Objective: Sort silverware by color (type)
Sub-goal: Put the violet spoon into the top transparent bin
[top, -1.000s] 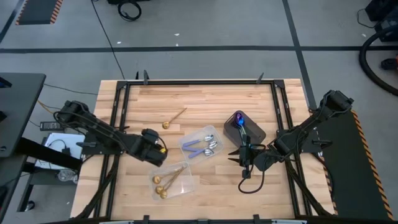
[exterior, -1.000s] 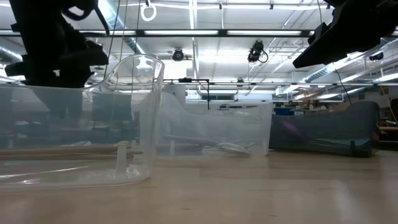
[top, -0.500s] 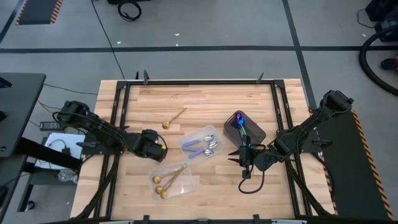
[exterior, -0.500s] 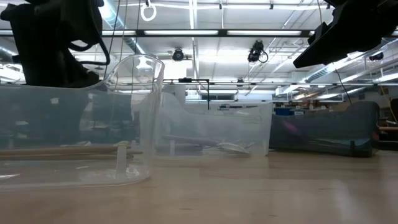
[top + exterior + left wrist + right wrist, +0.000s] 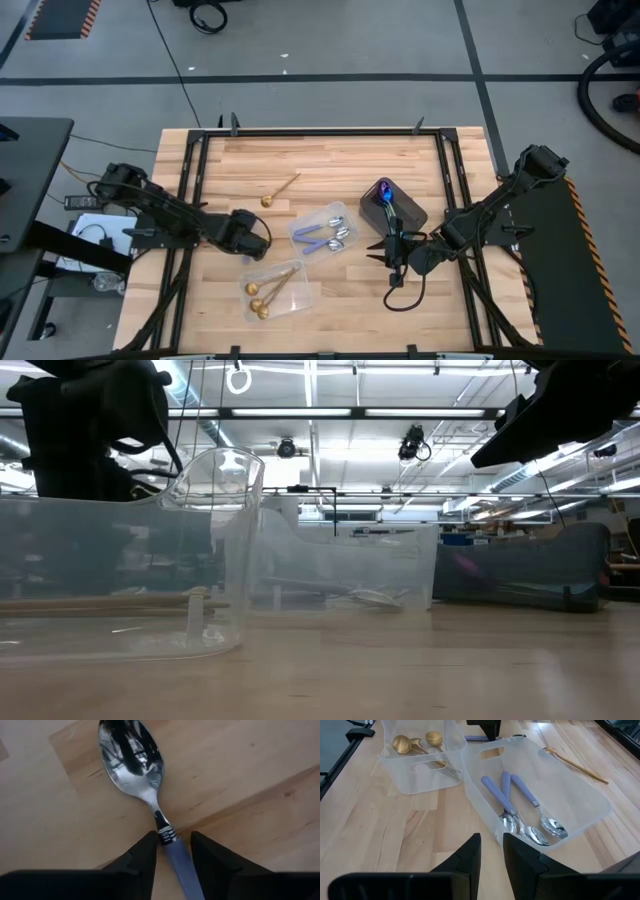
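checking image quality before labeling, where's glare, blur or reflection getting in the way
Low view: the clear tray fills the near field, and bright ceiling lights leave the arms as dark shapes. Left wrist view: the spoon's bowl mirrors the dark gripper, and the fingers beside its handle are soft. Right wrist view: spoons in the tray show small highlights.

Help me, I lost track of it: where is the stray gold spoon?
In the high view the gold spoon lies alone on the table's bare wood, left of centre toward the far edge, beyond both clear trays.

Gold spoons (image 5: 415,744): three in tray, one (image 5: 281,188) loose. Purple-handled spoons (image 5: 520,812): three in tray, one (image 5: 145,785) on desk (image 5: 330,160). Two clear trays (image 5: 580,800).
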`<state>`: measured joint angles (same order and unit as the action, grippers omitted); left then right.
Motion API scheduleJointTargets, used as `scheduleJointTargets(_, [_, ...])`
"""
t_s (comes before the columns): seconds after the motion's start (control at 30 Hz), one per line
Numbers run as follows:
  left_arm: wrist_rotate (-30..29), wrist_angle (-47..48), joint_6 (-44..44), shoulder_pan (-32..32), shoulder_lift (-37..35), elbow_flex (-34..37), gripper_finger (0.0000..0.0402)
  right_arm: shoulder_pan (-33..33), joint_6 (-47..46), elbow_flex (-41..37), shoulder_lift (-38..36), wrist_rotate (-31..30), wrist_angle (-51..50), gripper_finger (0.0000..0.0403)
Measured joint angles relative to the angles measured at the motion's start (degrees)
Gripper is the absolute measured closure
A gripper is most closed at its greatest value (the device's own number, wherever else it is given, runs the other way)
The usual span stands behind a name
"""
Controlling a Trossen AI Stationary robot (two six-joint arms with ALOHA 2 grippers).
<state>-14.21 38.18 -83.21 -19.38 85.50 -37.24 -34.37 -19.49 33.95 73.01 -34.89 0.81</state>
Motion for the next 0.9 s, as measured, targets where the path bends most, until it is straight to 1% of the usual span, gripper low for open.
scheduleJointTargets(0.2, [0.3,0.3,3.3,-0.4,0.6,0.0,0.0307,0.0,0.0,0.0,0.0,0.0,0.0,0.0311])
scheduleJointTargets(0.37, [1.2,0.4,5.2,-0.4,0.6,0.0,0.035,0.0,0.0,0.0,0.0,0.0,0.0,0.0311])
scheduleJointTargets(0.5, [1.6,1.1,6.5,-0.4,0.7,-0.5,0.035,0.0,-0.2,0.0,0.0,0.0,0.0,0.0311])
scheduleJointTargets(0.7, [3.2,5.0,9.6,-0.5,0.9,-3.7,0.035,0.0,-0.2,0.0,0.0,0.0,0.0,0.0311])
scheduleJointTargets(0.9, [1.9,6.7,11.9,-0.6,0.9,-6.3,0.0358,0.0,-0.4,0.0,0.0,0.1,0.0,0.0311])
